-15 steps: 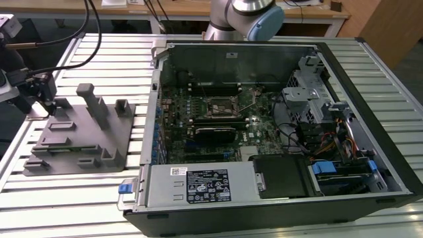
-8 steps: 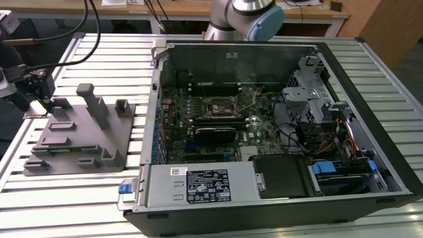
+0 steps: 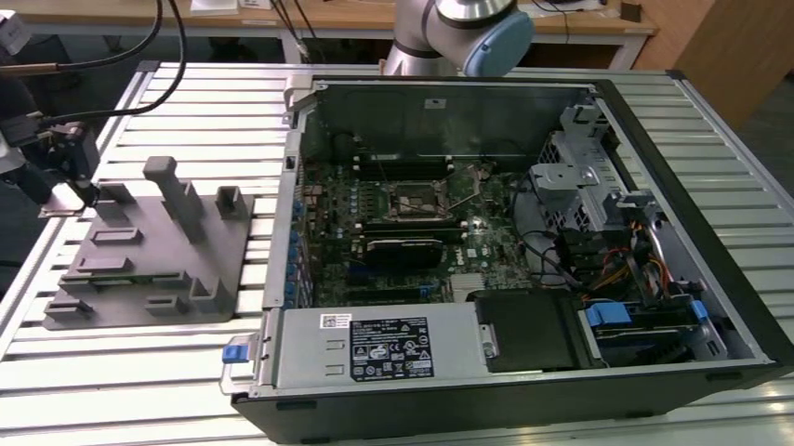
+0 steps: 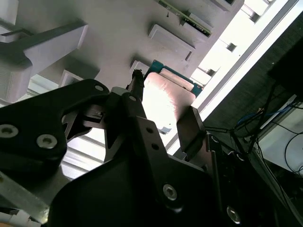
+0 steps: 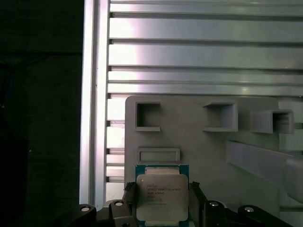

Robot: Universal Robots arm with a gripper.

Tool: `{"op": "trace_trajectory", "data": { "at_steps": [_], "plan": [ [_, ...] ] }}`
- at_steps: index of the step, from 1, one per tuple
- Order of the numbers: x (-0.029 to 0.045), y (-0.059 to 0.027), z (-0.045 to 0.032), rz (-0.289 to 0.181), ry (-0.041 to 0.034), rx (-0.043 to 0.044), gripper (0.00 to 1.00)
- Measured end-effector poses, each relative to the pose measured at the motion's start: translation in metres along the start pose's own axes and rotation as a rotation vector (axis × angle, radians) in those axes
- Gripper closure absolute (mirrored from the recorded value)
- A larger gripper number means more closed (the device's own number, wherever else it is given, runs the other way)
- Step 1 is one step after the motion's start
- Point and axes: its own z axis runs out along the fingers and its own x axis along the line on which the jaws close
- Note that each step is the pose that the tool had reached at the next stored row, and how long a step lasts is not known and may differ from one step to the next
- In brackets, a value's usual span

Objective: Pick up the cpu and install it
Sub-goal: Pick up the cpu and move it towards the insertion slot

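CPU (image 5: 162, 196), with its silver lid facing up and a thin green board edge around it, was held in the air at one end of the grey fixture (image 5: 208, 146). The lid carried several short lines of dark print. In both wrist views the gripper (image 5: 162, 189) straddled the chip. Its two black fingers (image 5: 129, 194) sat close in against opposite sides and held it between them. The chip had left the fixture. In the second wrist view the CPU (image 4: 165, 101) glared pale between the gripper (image 4: 163, 101) tips, above the fixture (image 4: 118, 28).

In the exterior view the gripper (image 3: 74, 195) hung at the far left edge of the frame, over the left end of the fixture (image 3: 149, 251). The fixture rested on the slatted metal table (image 3: 125, 372).

To the exterior view's right lay the open computer case (image 3: 694, 186). Its motherboard (image 3: 484, 242) was exposed, and the square black-framed socket (image 3: 416, 197) sat near the middle of the frame. At lower middle the power supply bore a large black printed label (image 3: 390, 348) and a small white sticker (image 3: 335, 321) beside it.
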Motion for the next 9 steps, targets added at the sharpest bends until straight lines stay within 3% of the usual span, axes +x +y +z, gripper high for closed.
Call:
{"op": "trace_trajectory", "data": {
  "at_steps": [9],
  "plan": [
    [0.0000, 0.0008, -0.0082, 0.000, 0.0000, 0.0000, 0.47]
  ]
}}
